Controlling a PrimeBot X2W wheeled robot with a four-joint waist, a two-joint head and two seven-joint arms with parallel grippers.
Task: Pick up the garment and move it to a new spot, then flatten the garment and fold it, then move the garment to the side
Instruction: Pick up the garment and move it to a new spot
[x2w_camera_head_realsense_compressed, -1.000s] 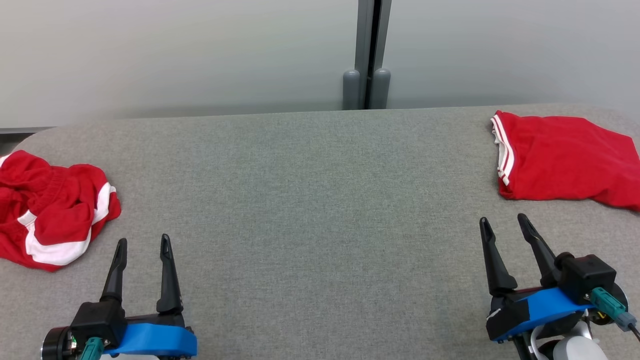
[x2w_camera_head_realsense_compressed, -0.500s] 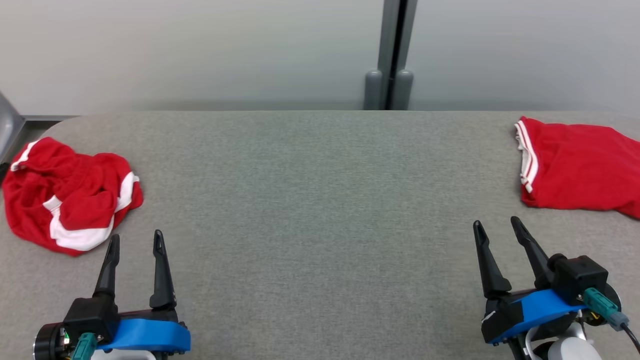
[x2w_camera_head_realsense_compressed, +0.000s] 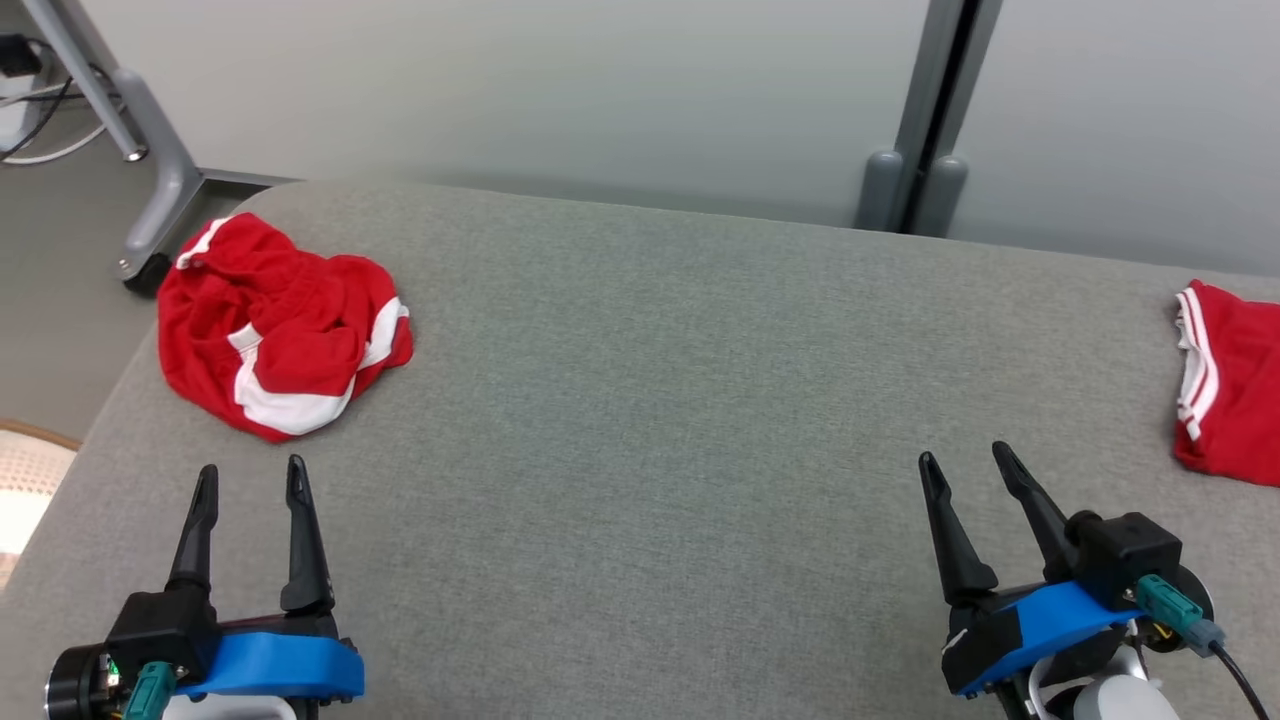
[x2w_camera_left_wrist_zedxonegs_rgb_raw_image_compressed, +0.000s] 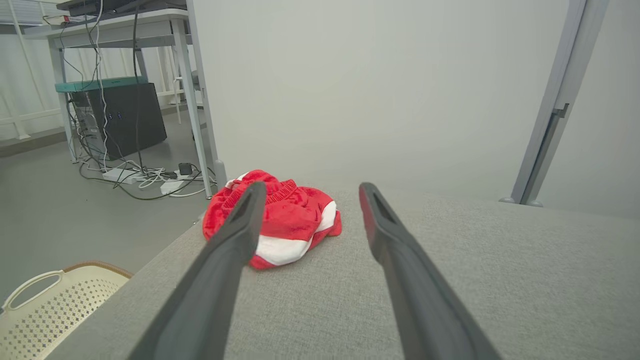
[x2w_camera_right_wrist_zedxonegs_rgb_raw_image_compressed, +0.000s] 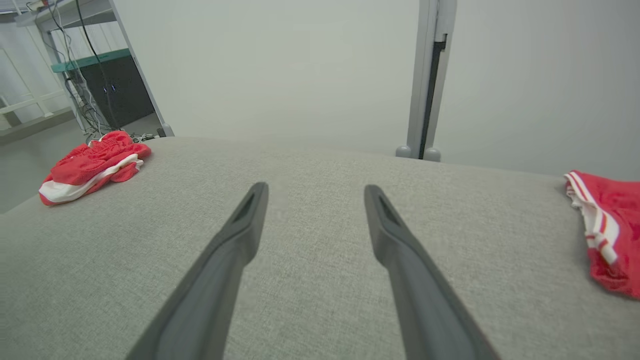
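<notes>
A crumpled red garment with white stripes is heaped near the far left corner of the grey fabric-covered table. A flat red white-trimmed garment is laid at its right edge. The left gripper and the right gripper are held wide open, with nothing gripped.

This looks like a lab or test room rather than a home: the wide table is covered in plain grey cloth and backed by bare pale partition panels that meet at a grey metal post. Far to the left stands a metal-legged desk with a black computer case beneath it. Cables and power strips are tangled on the smooth grey floor (a cream perforated basket sits by the table's near left corner).
</notes>
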